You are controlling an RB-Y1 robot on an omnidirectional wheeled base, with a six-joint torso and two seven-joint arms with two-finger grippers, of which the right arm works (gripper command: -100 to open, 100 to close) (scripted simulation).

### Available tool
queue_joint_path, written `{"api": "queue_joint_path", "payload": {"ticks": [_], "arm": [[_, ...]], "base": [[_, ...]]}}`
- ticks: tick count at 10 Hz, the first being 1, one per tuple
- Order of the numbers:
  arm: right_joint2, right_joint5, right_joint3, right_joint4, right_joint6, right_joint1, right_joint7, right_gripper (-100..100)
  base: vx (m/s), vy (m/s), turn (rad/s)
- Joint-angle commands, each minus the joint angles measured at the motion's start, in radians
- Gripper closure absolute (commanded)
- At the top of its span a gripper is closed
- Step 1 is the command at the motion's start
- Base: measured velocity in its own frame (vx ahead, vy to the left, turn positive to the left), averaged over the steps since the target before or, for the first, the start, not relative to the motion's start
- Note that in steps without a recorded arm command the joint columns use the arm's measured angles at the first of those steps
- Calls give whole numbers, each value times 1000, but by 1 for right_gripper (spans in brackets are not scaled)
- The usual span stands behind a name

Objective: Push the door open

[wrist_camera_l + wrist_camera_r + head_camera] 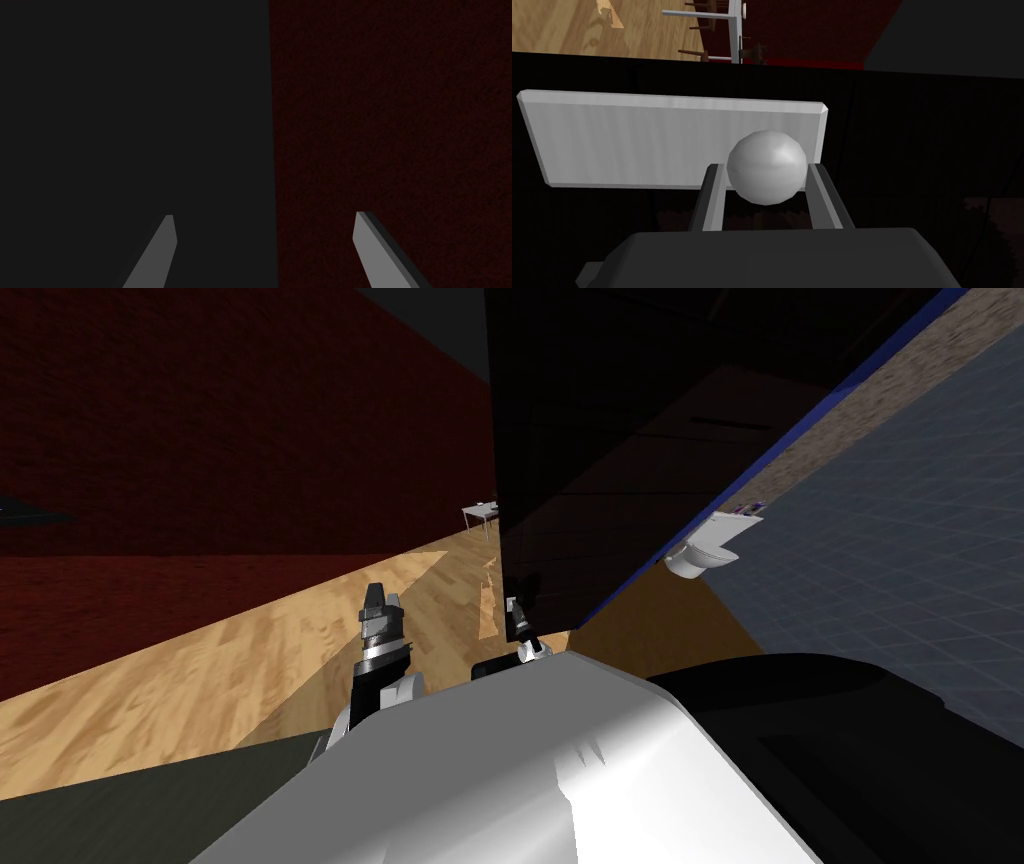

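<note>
Item: right pincer (765, 169), narrowed onto the round grey knob (768, 157), one finger against each side; the knob stood out from a pale grey plate (637, 140) just behind the fingertips, mounted on the black door (922, 150) ahead of the pincer. Left pincer (265, 215): wide, holding nothing. Risk noted: the smooth ball gave the thin blades little purchase, so a push angled off the door's swing could likely have slipped the fingers free and left the door unmoved.
</note>
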Motion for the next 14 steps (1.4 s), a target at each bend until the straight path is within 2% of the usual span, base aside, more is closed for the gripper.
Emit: {"api": "queue_joint_path", "payload": {"ticks": [1,3,4,6,9,10,11,13,14], "arm": [[0,0,0,0,-1,2,-1,100],[0,0,0,0,-1,2,-1,100],[-21,-13,-21,2,-1,2,9,100],[-33,-25,-42,1,-4,1,18,100],[-39,-48,-81,0,-9,1,35,100],[-39,-48,-81,0,-9,1,35,100],[-57,-71,-47,-16,-18,16,56,-100],[-60,-101,-12,-42,-25,44,88,-100],[-53,-115,5,-55,-29,57,104,-100]], "base": [[-13,-2,0],[-3,0,-1],[124,44,-71],[214,93,-102],[204,70,-85],[125,33,-69],[66,-79,-231],[-5,-168,-176],[-34,-120,-159]]}}
